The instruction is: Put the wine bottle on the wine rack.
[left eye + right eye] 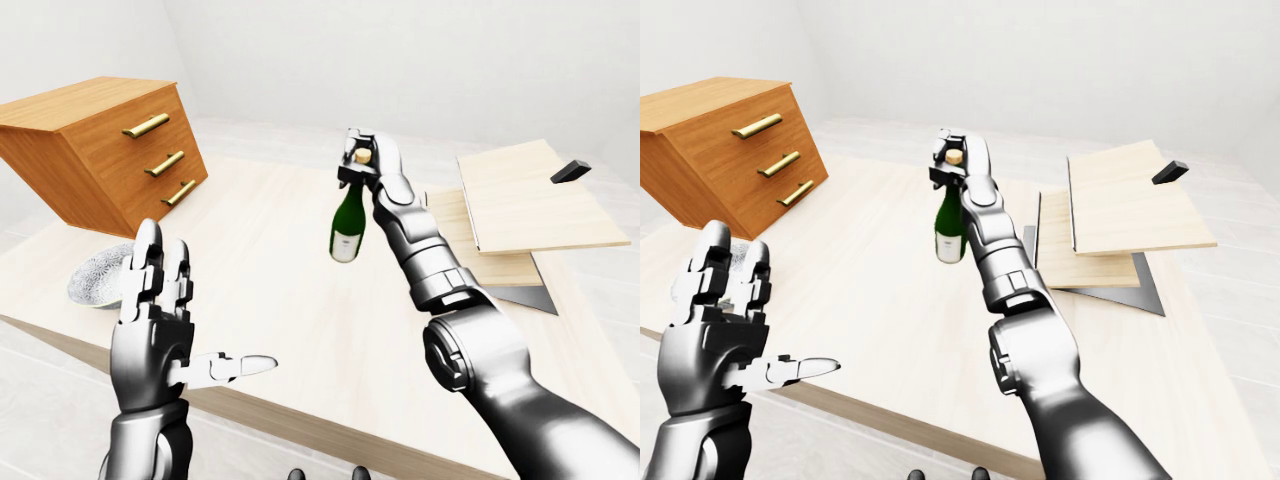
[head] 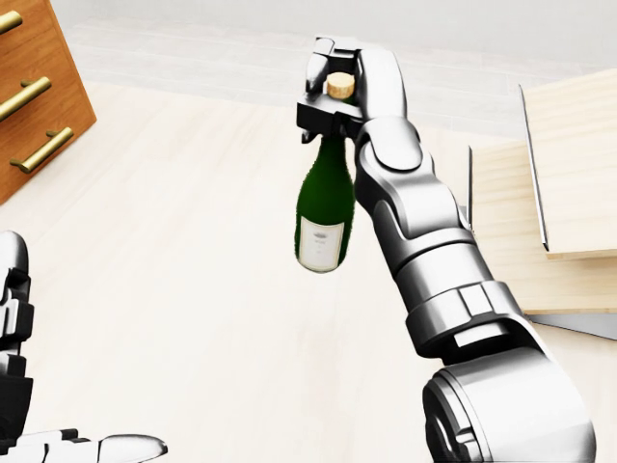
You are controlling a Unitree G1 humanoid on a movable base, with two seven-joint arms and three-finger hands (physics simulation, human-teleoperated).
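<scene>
A dark green wine bottle [image 2: 325, 212] with a white label and a cork hangs clear above the pale wooden table [image 2: 174, 289]. My right hand [image 2: 333, 101] is shut on its neck just under the cork. The bottle tilts a little, base toward the view's left. My left hand [image 1: 160, 310] stands open at the lower left of the left-eye view, palm forward, holding nothing. At the right lies a stack of light wooden boards [image 1: 525, 200] on a grey plate, the rack-like piece.
A brown chest of drawers [image 1: 110, 150] with brass handles stands at the left. A grey speckled bowl [image 1: 100, 278] sits near the table's left edge. A small black block [image 1: 570, 171] lies on the top board at the right.
</scene>
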